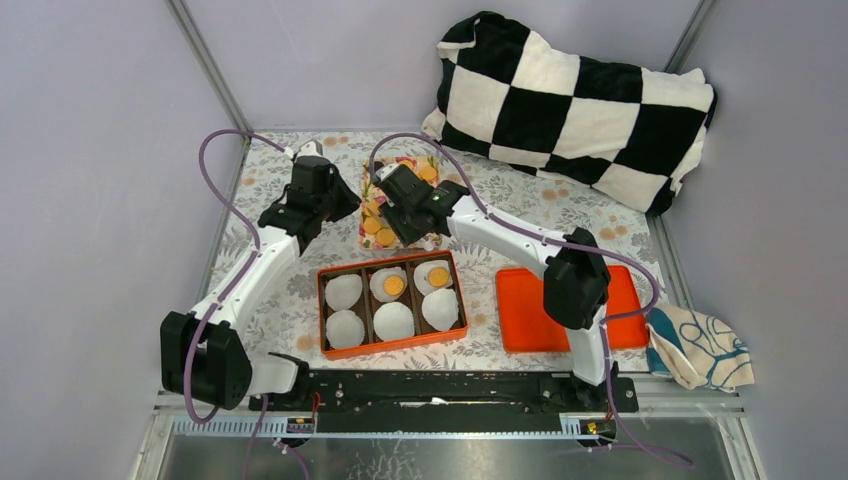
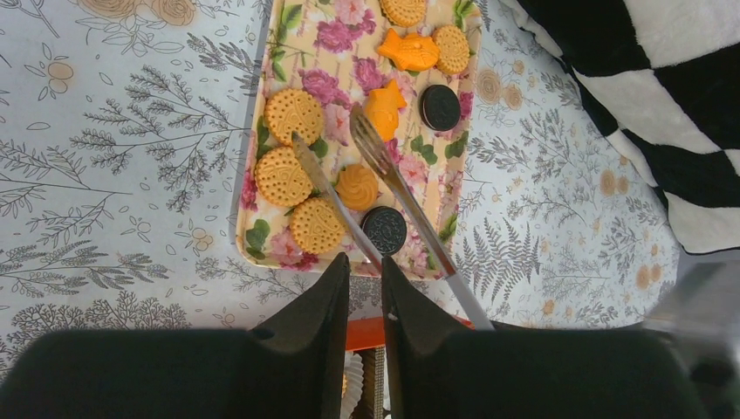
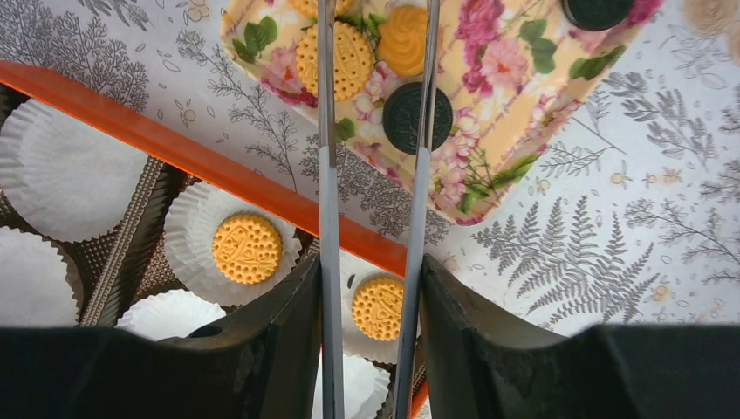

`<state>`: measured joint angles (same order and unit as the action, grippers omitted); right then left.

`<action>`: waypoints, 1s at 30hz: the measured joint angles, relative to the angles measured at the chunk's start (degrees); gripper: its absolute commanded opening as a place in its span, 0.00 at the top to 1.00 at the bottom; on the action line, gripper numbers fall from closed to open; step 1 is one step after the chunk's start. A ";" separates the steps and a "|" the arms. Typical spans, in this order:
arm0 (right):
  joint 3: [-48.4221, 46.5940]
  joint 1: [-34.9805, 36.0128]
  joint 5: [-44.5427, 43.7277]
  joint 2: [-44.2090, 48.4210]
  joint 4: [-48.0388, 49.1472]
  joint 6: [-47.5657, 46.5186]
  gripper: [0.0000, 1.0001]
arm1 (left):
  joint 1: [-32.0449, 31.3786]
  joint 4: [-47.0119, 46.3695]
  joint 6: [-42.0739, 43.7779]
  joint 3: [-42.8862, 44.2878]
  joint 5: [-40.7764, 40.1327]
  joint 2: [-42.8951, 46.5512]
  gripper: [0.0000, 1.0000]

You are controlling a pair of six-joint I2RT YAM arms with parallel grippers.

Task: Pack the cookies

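Observation:
The cookies [image 2: 294, 113] lie on a floral tray [image 2: 340, 35]: round yellow ones, a swirl one [image 2: 357, 186], fish-shaped ones and black ones [image 2: 385, 229]. My right gripper [image 3: 366, 271] is shut on metal tongs [image 3: 325, 201]. The tongs' two arms reach over the tray's near end, spread apart with nothing pinched. The swirl cookie lies between them. My left gripper [image 2: 365, 262] hovers just short of the tray's left edge, its jaws slightly open and holding nothing. The orange box [image 1: 322, 310] holds white paper cups, and two of them carry yellow cookies [image 3: 247, 249] [image 3: 378, 307].
A black-and-white checkered pillow [image 1: 575, 105] lies at the back right. A flat orange lid [image 1: 520, 300] sits right of the box, partly under the right arm. A patterned cloth [image 1: 700, 345] hangs at the table's right edge. Grey walls close in both sides.

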<state>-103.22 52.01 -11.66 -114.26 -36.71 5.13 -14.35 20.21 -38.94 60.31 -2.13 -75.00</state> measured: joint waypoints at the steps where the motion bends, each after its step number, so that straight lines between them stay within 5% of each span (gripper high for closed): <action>1: 0.00 0.00 0.70 -0.55 -0.04 0.00 0.54 | 0.07 0.00 0.00 0.00 0.00 -0.09 0.76; 30: -9.94 -2.14 2.21 -11.50 -2.12 3.72 0.52 | 0.24 -0.07 -0.02 -0.11 0.55 -0.33 0.76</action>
<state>-113.16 49.87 -9.45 -125.75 -38.83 8.84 -14.11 20.14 -38.96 60.20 -1.58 -75.33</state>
